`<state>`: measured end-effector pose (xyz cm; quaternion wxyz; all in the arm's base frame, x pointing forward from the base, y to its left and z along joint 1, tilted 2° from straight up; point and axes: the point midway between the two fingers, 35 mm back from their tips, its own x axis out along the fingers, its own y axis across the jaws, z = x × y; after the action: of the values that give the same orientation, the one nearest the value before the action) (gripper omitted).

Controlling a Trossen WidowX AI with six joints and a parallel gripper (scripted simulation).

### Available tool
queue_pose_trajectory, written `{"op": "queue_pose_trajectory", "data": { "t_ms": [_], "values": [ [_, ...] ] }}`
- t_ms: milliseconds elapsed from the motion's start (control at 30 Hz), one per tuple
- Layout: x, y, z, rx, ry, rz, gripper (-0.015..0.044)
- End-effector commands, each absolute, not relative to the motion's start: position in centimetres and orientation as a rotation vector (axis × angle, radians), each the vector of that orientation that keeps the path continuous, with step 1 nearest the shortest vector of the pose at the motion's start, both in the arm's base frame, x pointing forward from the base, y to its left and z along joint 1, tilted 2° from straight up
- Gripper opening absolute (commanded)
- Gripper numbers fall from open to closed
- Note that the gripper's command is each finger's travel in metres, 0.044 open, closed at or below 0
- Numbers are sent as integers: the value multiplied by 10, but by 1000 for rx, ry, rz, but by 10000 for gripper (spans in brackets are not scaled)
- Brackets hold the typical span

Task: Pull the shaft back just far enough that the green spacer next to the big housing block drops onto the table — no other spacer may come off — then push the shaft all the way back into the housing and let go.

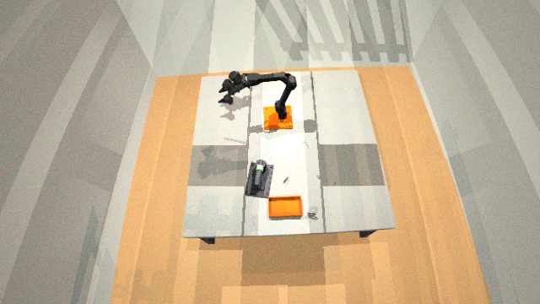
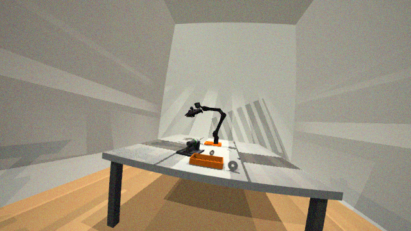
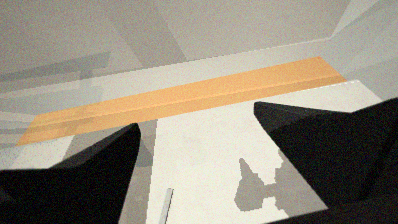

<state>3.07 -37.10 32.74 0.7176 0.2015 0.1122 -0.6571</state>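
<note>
The dark fixture stands on the table, left of centre. A dark grey cylindrical part lies along it. A thin green band, the green spacer by its colour, shows around the assembly beside a white band; a speck of green also shows at its top in the exterior view. Shaft, housing and other spacers are too small to tell apart. My gripper is open and empty, high above the table's back left, well away from the fixture. The wrist view does not show the fixture.
An orange tray stands at the front, near the fixture. A grey ring stands right of it. A smaller ring is behind the tray. A thin rod lies between gripper and fixture.
</note>
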Motion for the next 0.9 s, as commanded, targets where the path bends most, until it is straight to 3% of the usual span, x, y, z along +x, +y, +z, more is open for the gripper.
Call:
{"op": "queue_pose_trajectory", "data": {
  "t_ms": [0, 467, 700, 867],
  "values": [
    [86, -365, 296, 412, 347, -1278, 440],
    [269, -240, 187, 195, 633, -569, 440],
    [310, -147, 136, 63, 726, -222, 440],
    [312, -139, 132, 51, 733, -190, 440]
  ]
}}
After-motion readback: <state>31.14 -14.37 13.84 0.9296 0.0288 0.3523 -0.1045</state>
